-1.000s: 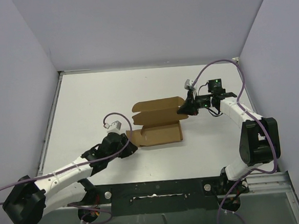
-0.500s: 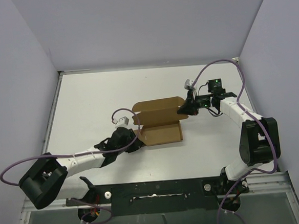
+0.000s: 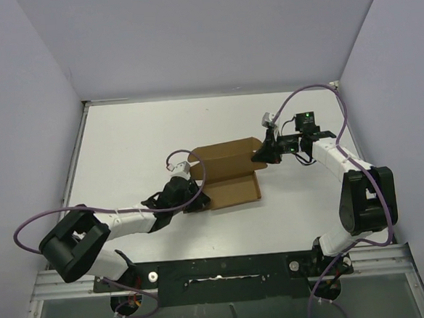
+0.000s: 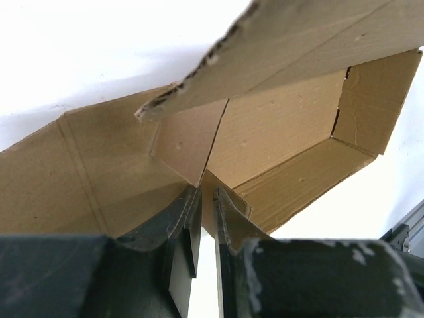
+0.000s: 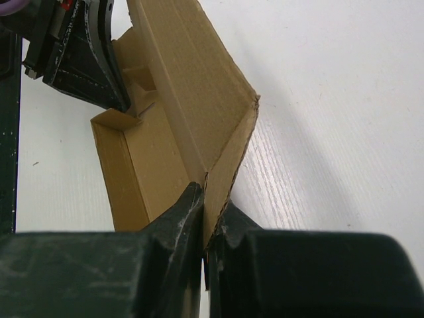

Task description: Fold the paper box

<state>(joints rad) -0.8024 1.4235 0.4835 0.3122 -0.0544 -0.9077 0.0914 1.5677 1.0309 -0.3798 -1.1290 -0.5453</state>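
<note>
**Only the right gripper pinches the half-folded box**

The paper box point(image 3: 232, 190) lies open near the middle of the table point(image 3: 124, 147), with its far panel raised. At the box's left end, the left gripper point(image 3: 200, 200) has its jaws slightly open by a thin cardboard wall, not yet closed on it. At the box's far right corner, the right gripper point(image 3: 258, 156) is pressed tight on the edge of the raised panel.
</note>
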